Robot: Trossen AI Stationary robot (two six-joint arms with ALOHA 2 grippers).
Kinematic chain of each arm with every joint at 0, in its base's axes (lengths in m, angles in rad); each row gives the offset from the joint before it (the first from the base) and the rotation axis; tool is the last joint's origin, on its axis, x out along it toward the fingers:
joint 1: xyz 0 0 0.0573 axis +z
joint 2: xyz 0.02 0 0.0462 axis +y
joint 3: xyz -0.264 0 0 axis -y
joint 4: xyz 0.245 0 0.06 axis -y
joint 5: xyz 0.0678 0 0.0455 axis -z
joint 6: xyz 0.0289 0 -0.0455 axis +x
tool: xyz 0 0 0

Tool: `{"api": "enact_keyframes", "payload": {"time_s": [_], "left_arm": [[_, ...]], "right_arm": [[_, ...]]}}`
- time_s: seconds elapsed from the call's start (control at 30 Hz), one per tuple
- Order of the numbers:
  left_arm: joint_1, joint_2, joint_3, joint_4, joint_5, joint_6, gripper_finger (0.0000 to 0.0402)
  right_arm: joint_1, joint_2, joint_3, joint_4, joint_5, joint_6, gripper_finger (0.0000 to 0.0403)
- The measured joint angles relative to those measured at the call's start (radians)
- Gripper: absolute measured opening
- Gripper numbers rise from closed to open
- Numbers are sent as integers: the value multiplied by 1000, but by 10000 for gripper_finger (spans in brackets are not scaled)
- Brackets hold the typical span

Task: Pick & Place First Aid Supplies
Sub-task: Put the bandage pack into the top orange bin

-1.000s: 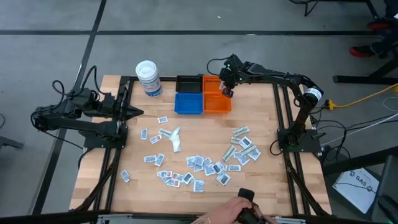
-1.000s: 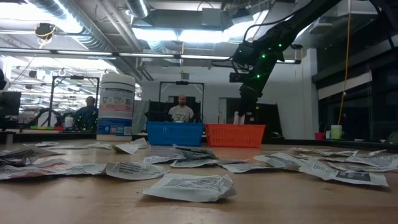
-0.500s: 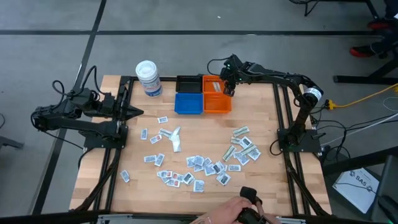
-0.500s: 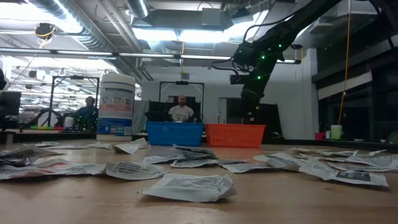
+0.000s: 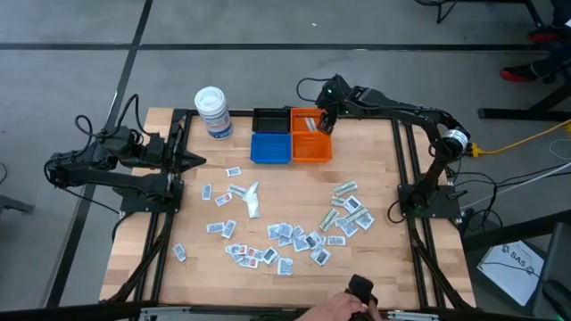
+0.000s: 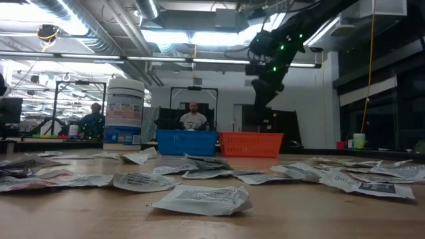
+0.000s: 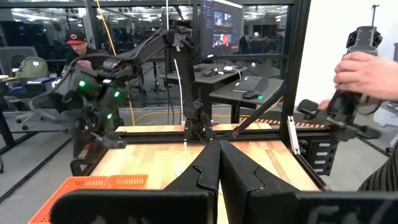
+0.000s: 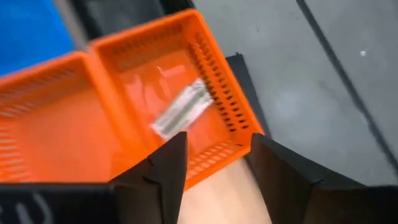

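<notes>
Right gripper (image 8: pixel 212 163): fingers spread wide, nothing held, poised above the orange bin (image 8: pixel 227 102).
Sachet (image 8: pixel 180 111): seen lying inside the orange bin.
Left gripper (image 7: pixel 219 163): fingers pressed together, empty, far from the orange bin.

A grey concrete floor (image 5: pixel 71 53), crossed by darker seams, surrounds the wooden bench (image 5: pixel 366 160). Beyond it, long ceiling lights (image 6: pixel 166 36) and exposed pipes (image 6: pixel 99 30) run overhead. Desks with monitors (image 7: pixel 221 28) and a keyboard (image 7: pixel 249 83) fill the room, and people sit there.
</notes>
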Motion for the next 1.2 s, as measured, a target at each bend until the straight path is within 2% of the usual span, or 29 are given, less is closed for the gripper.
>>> {"api": "enact_keyframes", "payload": {"time_s": [0.13, 0.53, 0.9, 1.07, 1.2], "left_arm": [[0, 0, 0, 0, 0, 0, 4], [0, 0, 0, 0, 0, 0, 4], [0, 0, 0, 0, 0, 0, 4], [0, 0, 0, 0, 0, 0, 4], [0, 0, 0, 0, 0, 0, 4]], "right_arm": [[39, -46, 0, -54, -62, 157, 177], [231, -169, 0, -331, -82, 565, 177], [473, -228, 0, -598, -86, 813, 177], [577, -230, 0, -650, -79, 894, 177], [655, -230, 0, -671, -31, 965, 177]]}}
